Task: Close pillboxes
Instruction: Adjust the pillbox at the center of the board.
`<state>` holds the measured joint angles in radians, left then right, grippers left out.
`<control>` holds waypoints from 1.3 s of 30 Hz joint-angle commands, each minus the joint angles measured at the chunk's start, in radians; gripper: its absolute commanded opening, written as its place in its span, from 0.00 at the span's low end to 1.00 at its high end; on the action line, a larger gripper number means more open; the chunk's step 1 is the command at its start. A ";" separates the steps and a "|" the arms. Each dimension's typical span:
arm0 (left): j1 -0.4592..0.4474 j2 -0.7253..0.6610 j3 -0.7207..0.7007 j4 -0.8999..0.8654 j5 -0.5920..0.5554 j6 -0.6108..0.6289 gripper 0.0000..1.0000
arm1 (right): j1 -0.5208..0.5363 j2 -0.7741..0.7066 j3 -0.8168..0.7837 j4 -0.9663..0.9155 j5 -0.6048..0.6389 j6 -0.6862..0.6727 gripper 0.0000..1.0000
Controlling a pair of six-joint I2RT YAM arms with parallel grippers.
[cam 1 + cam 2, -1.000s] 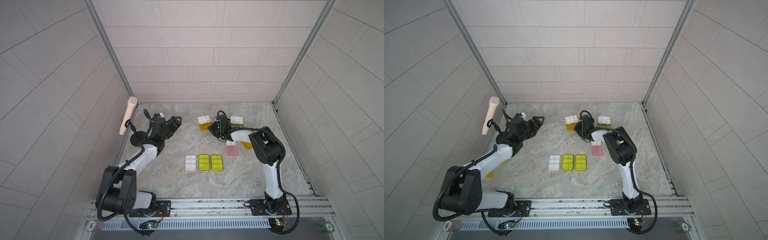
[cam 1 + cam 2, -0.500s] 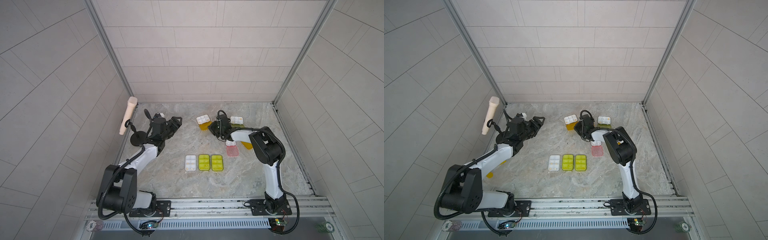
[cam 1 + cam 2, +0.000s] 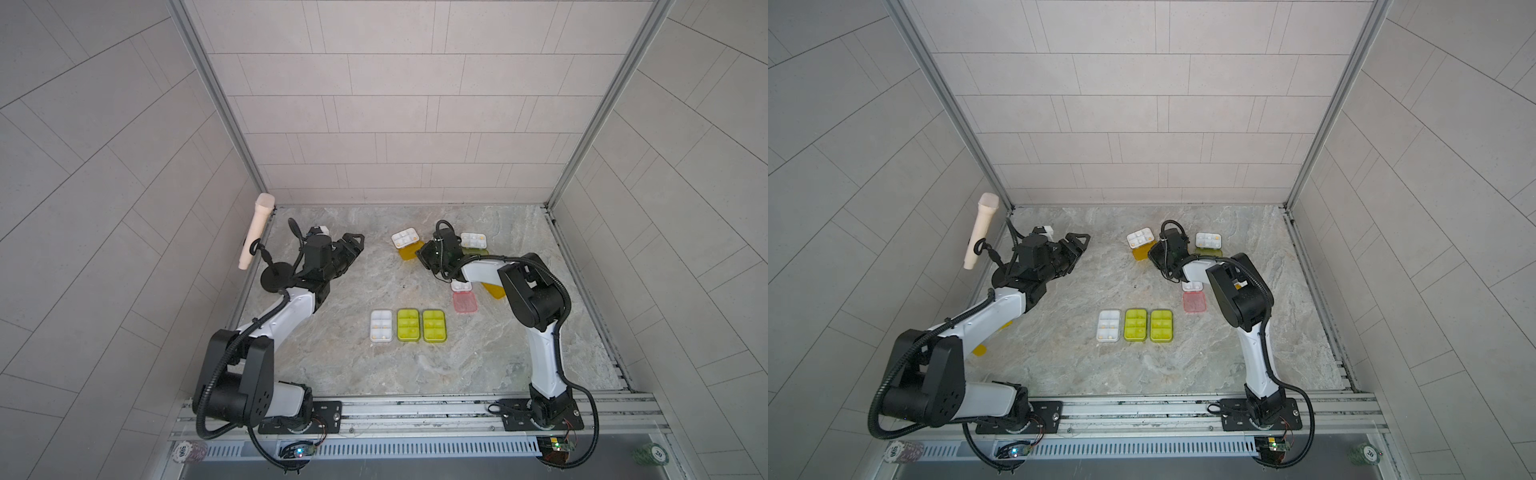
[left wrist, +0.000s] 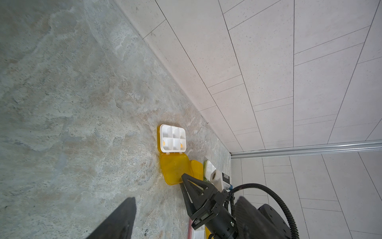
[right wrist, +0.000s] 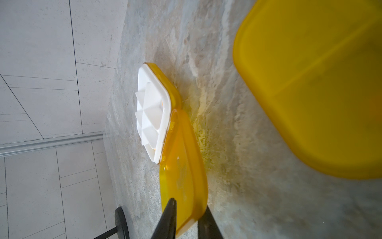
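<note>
- An open orange pillbox [image 3: 404, 237] sits at the far middle of the stone-look table [image 3: 415, 365], close to the back wall [image 3: 395, 104]. Its white tray is uncovered, with a few orange bits showing in the compartments.
- Its orange lid [image 5: 182, 165] is swung out toward the robot. The right gripper [image 5: 189, 203] pinches the lid's free edge, one finger on each face.
- Just to the right, beyond the right wrist, a green-lidded pillbox [image 3: 473, 240] also lies open.
- Nearer the robot, a pink pillbox [image 3: 464, 301] lies open, its tray partly hidden under the right arm. A second orange lid [image 3: 494, 291] pokes out from beneath that forearm.
- At mid-table three shut cases stand in a row, just beside one another: a clear box [image 3: 381, 326] and two yellow-green boxes [image 3: 408, 325] [image 3: 434, 325].
- The left gripper [image 3: 355, 246] points toward the orange pillbox from well off to the left, fingers parted and holding nothing.
- A beige microphone [image 3: 257, 237] on a black stand leans at the table's left edge.
- In a top view an orange piece [image 3: 979, 350] shows under the left arm, too hidden to identify.
</note>
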<state>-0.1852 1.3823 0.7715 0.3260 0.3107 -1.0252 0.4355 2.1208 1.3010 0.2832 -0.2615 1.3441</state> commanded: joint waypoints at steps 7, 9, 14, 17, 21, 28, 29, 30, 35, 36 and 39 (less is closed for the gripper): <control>0.008 0.014 0.008 0.033 0.009 -0.015 0.80 | -0.006 0.001 -0.028 0.022 -0.009 0.026 0.20; 0.010 0.016 0.009 0.033 0.011 -0.015 0.80 | -0.006 0.000 -0.029 0.019 -0.011 0.026 0.20; 0.010 0.020 0.013 0.032 0.018 -0.012 0.80 | -0.007 -0.001 -0.038 0.025 -0.019 0.030 0.19; 0.010 0.025 0.014 0.033 0.022 -0.012 0.80 | -0.007 -0.010 -0.047 0.027 -0.020 0.029 0.17; 0.010 0.029 0.016 0.032 0.026 -0.012 0.80 | -0.007 -0.018 -0.057 0.030 -0.027 0.029 0.17; 0.010 0.029 0.019 0.033 0.029 -0.008 0.80 | -0.006 -0.046 -0.085 0.033 -0.034 0.028 0.17; 0.010 0.028 0.019 0.033 0.031 -0.008 0.80 | -0.006 -0.050 -0.090 0.033 -0.039 0.029 0.17; 0.010 0.029 0.020 0.032 0.030 -0.007 0.80 | -0.006 -0.053 -0.091 0.031 -0.042 0.027 0.16; 0.010 0.027 0.022 0.029 0.029 0.000 0.80 | -0.006 -0.078 -0.115 0.010 -0.065 0.017 0.16; 0.010 0.027 0.022 0.026 0.028 0.001 0.80 | -0.006 -0.084 -0.118 -0.001 -0.068 0.013 0.16; 0.010 0.028 0.026 0.022 0.028 0.007 0.80 | -0.006 -0.107 -0.123 -0.037 -0.077 -0.011 0.16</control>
<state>-0.1810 1.4033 0.7719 0.3286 0.3347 -1.0222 0.4309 2.0727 1.1847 0.2817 -0.3305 1.3495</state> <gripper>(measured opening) 0.799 0.162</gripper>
